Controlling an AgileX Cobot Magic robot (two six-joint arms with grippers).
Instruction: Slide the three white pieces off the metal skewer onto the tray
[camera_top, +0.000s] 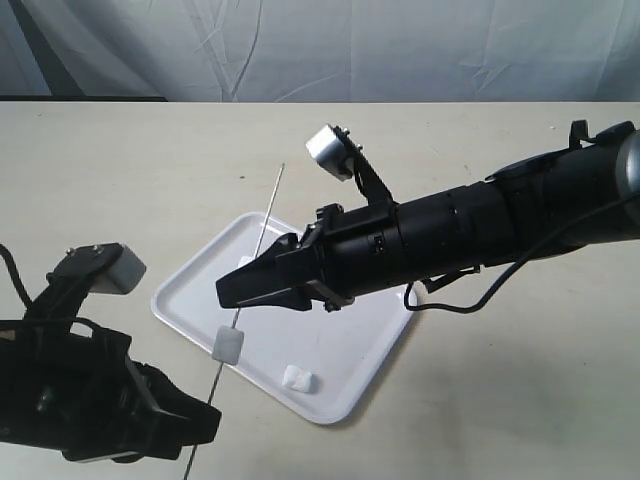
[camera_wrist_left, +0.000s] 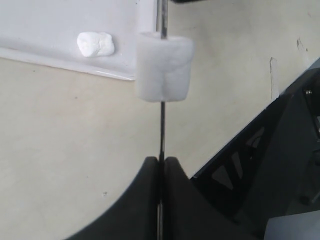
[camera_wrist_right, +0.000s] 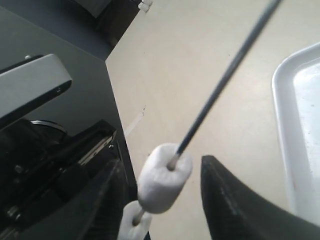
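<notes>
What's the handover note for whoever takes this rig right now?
Left pincer: shut on skewer.
Right pincer: open, straddling the skewer.
Done: first piece lies on tray.
Left: second piece and third piece are on the skewer; slide both off onto the tray.

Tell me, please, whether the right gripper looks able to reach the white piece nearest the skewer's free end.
Probably yes: the right gripper is open, its jaws flanking that white piece on the skewer, nothing between.
</notes>
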